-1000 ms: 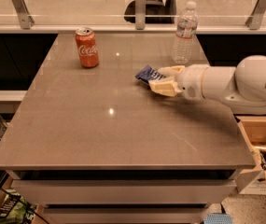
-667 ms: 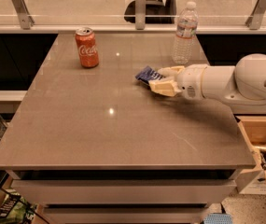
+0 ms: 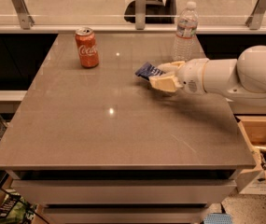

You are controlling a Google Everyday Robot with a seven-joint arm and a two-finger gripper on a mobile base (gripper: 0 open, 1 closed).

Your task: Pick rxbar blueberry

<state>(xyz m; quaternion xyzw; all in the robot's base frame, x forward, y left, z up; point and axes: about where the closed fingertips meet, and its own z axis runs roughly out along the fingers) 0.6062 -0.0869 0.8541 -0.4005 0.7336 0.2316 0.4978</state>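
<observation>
The rxbar blueberry [image 3: 146,70], a small flat bar in a dark blue wrapper, is at the right middle of the grey table [image 3: 109,125]. My gripper [image 3: 157,75] reaches in from the right on a white arm and is shut on the bar's right end. The bar's left end sticks out from between the cream fingers [image 3: 164,83]. The bar is at or just above the table top; I cannot tell whether it touches.
A red soda can [image 3: 87,47] stands at the back left. A clear water bottle [image 3: 185,30] stands at the back, just behind the gripper. A glass rail runs behind the table. An open box [image 3: 263,148] sits to the right, below table height.
</observation>
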